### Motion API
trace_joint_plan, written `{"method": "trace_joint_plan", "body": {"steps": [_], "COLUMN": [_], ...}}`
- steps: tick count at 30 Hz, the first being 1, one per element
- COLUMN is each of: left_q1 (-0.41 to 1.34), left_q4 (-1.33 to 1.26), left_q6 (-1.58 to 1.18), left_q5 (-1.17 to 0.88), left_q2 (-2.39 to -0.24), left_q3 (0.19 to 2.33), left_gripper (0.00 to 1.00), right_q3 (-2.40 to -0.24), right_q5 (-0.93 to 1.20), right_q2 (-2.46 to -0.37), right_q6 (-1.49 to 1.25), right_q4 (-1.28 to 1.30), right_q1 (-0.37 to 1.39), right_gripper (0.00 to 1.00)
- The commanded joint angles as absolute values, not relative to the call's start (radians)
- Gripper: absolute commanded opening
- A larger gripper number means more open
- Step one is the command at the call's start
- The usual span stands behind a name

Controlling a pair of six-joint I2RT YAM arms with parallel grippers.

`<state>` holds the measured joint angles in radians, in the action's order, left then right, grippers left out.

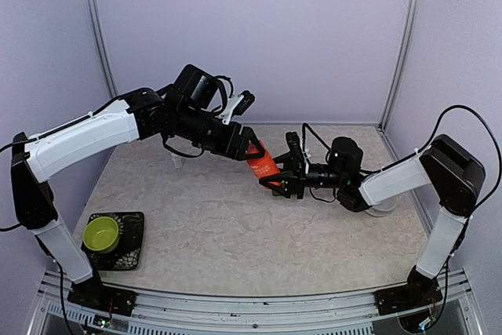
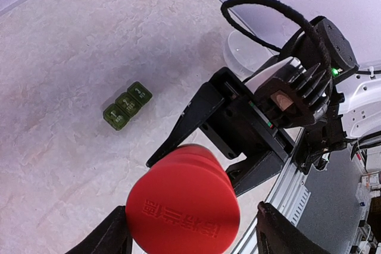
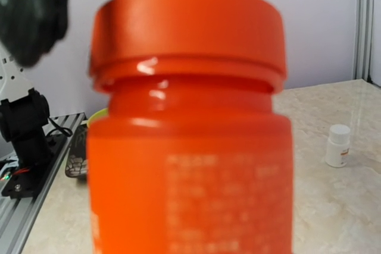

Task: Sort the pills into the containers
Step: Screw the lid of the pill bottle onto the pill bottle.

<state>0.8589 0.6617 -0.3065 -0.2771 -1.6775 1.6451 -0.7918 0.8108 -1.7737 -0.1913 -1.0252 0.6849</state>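
The left gripper [image 2: 193,233] has its two fingers [image 2: 113,237] on either side of the red-orange cap [image 2: 184,206] of an orange bottle [image 1: 263,165], which hangs in the air. One finger lies against the cap and the other shows a thin gap, so I cannot tell whether this grip is clenched or loose. Just past those fingertips, the right gripper [image 1: 276,176] comes from the other side. Its black fingers [image 2: 190,120] are about half open and clamped on the bottle's body, which the cap hides in the left wrist view. In the right wrist view the blurred bottle fills the frame, covers that gripper's own fingers, and its label cannot be read. The pill box [image 2: 127,105], three joined dark green cells, lies on the table [image 2: 71,40] below the bottle, well apart from both pairs of fingers. Its lids are down, so what is inside is hidden. A small white bottle [image 3: 339,145] stands on the table far beyond the right fingers.
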Motion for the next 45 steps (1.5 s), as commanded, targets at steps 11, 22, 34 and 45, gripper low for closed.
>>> {"method": "trace_joint_plan", "body": {"steps": [11,22,34,45], "left_q1": [0.845,0.847,0.818,0.830], "left_q4": [0.634,0.628,0.666,0.686], "left_q6": [-0.304,-0.300,-0.275,-0.260], "left_q5": [-0.311,-0.296,-0.309,-0.324], "left_q2": [-1.683,-1.671,-1.693,-1.720], "left_q3": [1.666,1.647,1.696,1.720], "left_gripper": [0.56,0.63,0.83,0.81], "right_q3": [-0.818,-0.812,-0.824,-0.830], "right_q5": [0.806,0.810,0.831,0.834], "right_q2": [-1.737,-1.721,-1.730,-1.730], "right_q6": [-0.178,-0.194,-0.179,-0.172], "right_q4": [-1.013,-1.028,-0.998,-0.980], "right_q1": [0.693,0.693,0.693,0.696], "right_gripper": [0.15,0.15,0.15,0.15]}}
